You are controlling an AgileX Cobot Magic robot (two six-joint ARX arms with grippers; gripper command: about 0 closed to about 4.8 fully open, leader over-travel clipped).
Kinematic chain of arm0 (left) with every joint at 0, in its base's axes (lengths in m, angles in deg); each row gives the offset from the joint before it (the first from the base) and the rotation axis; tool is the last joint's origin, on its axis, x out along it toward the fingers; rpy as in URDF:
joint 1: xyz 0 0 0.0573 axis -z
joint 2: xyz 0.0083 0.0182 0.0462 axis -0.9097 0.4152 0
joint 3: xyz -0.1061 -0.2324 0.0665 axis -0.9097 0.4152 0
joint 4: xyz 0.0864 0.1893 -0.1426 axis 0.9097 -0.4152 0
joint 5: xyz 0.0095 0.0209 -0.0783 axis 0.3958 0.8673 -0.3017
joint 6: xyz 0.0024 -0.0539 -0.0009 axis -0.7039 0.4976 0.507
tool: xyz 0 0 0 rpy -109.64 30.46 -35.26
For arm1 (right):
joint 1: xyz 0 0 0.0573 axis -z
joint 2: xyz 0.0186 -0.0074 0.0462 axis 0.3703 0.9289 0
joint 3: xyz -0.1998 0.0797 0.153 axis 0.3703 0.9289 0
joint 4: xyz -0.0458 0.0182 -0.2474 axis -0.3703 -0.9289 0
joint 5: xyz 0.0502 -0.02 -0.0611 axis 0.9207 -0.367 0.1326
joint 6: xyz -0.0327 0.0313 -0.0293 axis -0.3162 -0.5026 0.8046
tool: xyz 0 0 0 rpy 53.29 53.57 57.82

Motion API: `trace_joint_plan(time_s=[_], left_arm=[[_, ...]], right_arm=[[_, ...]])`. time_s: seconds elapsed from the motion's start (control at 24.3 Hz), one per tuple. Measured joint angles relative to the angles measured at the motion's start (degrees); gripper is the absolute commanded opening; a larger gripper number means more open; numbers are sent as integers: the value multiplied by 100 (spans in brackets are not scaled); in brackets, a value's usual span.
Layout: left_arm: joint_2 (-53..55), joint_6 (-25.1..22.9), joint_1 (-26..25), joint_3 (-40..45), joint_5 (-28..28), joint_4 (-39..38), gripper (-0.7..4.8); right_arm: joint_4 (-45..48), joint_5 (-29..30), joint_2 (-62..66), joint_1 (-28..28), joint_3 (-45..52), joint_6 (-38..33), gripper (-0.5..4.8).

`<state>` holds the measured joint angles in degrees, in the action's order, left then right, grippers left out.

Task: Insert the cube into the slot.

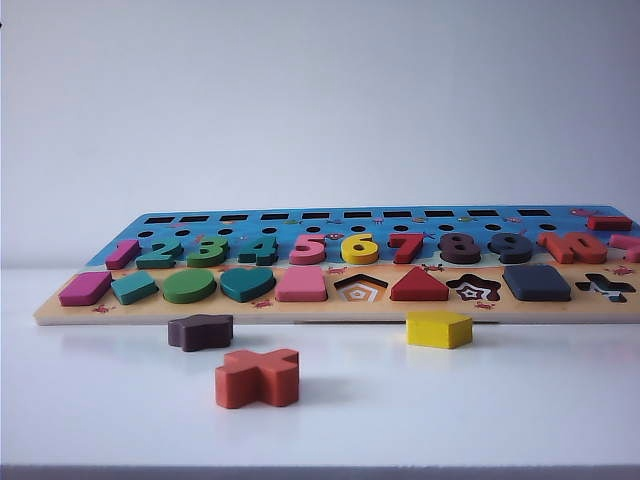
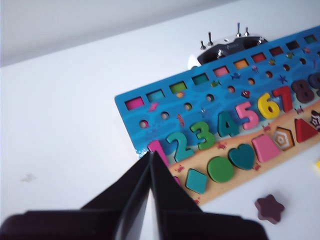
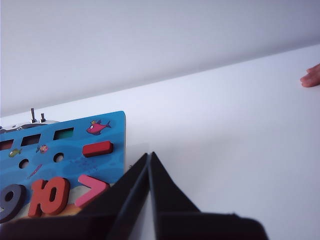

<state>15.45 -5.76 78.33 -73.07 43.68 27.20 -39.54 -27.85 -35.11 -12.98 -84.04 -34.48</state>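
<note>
The cube [image 1: 537,283], a dark navy-grey square block, lies flat in the tan front row of the puzzle board [image 1: 330,312], between the star-shaped and cross-shaped cutouts. It fills the slot, so the slot's base is hidden. Neither gripper appears in the exterior view. In the left wrist view my left gripper [image 2: 151,154] is shut and empty above the board's end by the pink number one. My right gripper [image 3: 149,154] is shut and empty, over the white table just off the board's other end [image 3: 112,132]. The cube shows in neither wrist view.
On the table in front of the board lie an orange-red cross block [image 1: 258,377], a dark purple star block [image 1: 200,331] and a yellow pentagon block [image 1: 439,329]. A black device with toggles [image 2: 231,44] sits behind the board. A person's fingertips [image 3: 311,76] rest far out on the table.
</note>
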Motion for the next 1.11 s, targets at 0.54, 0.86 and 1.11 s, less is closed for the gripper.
trace_joint_plan(time_s=[0.54, 0.86, 1.11], left_arm=[[-686, 92, -1193, 743, 490, 1790, 10], [-1401, 269, -1847, 1746, 1196, 2330, 10], [-2380, 286, -1915, 2931, 1923, 2951, 10]], right_arm=[[81, -2, 0, 9, 350, 0, -5], [157, -24, 0, 9, 402, 2, -5], [157, -22, 0, -33, 402, 2, -5]])
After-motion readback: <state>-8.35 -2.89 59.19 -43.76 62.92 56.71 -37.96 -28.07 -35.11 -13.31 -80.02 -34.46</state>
